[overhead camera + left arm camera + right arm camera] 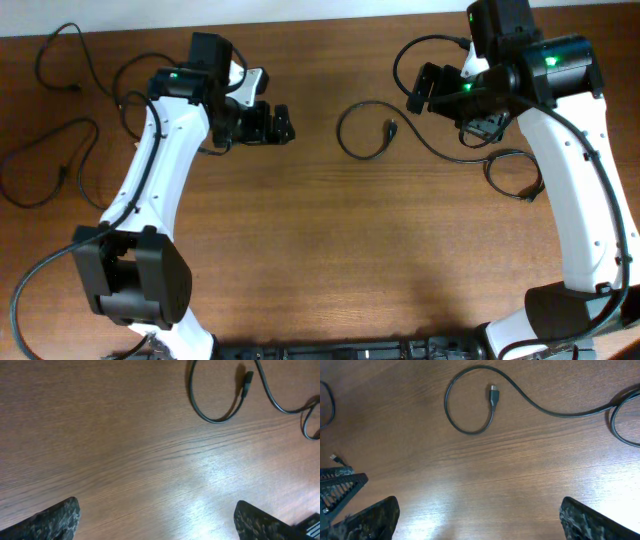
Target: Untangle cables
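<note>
One thin black cable forms a loop (339,132) at the table's middle, with its plug end (392,128) inside the loop. It runs right under my right arm to further loops (505,153). The loop also shows in the left wrist view (210,419) and the right wrist view (465,430), plug (493,395). Other separate black cables lie at the far left (70,122) and top left (40,62). My left gripper (272,122) (160,525) is open and empty, left of the loop. My right gripper (424,90) (480,520) is open and empty, right of it.
The brown wooden table (320,250) carries everything. The left gripper's tip shows at the left edge of the right wrist view (335,487). The arm bases stand at the front edge (130,280) (560,310).
</note>
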